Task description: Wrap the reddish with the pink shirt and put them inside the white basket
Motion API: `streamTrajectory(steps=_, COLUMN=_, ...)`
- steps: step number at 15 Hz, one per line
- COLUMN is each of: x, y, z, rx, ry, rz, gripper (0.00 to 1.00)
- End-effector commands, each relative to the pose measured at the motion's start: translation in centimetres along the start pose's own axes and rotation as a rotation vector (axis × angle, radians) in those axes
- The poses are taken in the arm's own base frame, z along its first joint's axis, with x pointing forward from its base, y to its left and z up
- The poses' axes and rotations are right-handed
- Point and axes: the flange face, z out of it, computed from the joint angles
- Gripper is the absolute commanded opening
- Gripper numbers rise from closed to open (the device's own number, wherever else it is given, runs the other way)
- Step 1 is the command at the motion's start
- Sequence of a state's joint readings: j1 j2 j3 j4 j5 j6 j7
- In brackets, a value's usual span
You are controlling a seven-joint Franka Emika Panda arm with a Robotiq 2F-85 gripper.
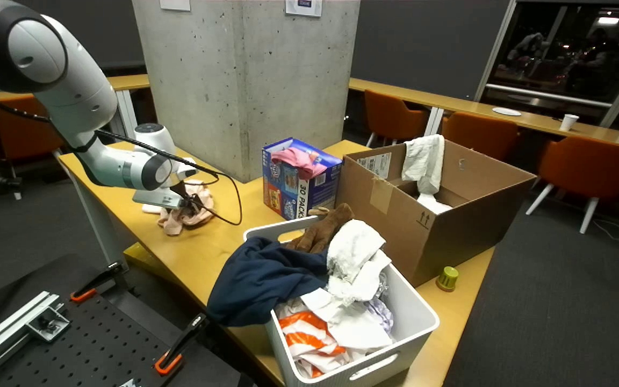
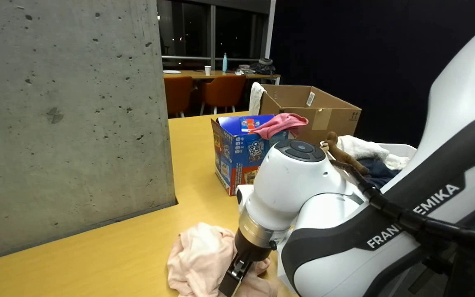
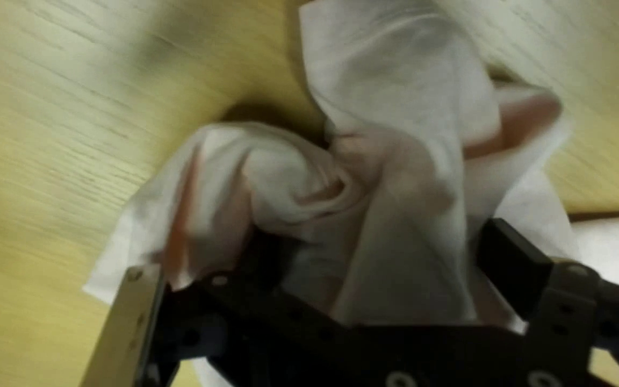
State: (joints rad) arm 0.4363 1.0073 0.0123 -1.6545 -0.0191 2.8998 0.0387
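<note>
The pink shirt (image 1: 172, 221) (image 2: 194, 260) lies crumpled on the wooden table beneath the arm. Its folds (image 3: 401, 91) fill the middle of the wrist view. My gripper (image 3: 390, 258) reaches down into the cloth with its fingers wide apart. One dark fingertip (image 3: 513, 269) stands at the right of the folds, and the opposite one is partly sunk among them at the left. Fabric lies between them without being pinched. The reddish does not show; whether the shirt covers it, I cannot tell. The white basket (image 1: 419, 322) (image 2: 402, 149) stands at the table's near end in an exterior view, filled with clothes.
A blue-and-purple box (image 1: 301, 188) with a bright pink cloth over its rim stands beside a cardboard box (image 1: 395, 226). A concrete pillar (image 2: 68, 123) rises by the table. The basket holds a navy garment (image 1: 266, 279) and a brown toy (image 1: 320, 231). A green cup (image 1: 447, 278) sits near the edge.
</note>
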Motion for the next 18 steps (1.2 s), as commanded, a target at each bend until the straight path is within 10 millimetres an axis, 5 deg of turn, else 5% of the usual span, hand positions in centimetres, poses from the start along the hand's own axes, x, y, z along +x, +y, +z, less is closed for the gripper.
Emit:
streamTrajectory(steps=1, x=0.6, y=0.0, z=1.2, rx=-0.021, ry=-0.019, rz=-0.012, gripper=0.66)
streamTrajectory(steps=6, x=1.0, y=0.3, z=0.5, rx=-0.030, ry=-0.009, rz=-0.008, gripper=0.27)
streamTrajectory(steps=10, x=1.3, y=2.1, z=-2.6, rx=-0.064, ry=0.020, rz=0.019, gripper=0.01)
streamTrajectory(steps=18, x=1.6, y=7.6, z=-11.3, rx=-0.145, ry=0.088, rz=0.123, gripper=0.02)
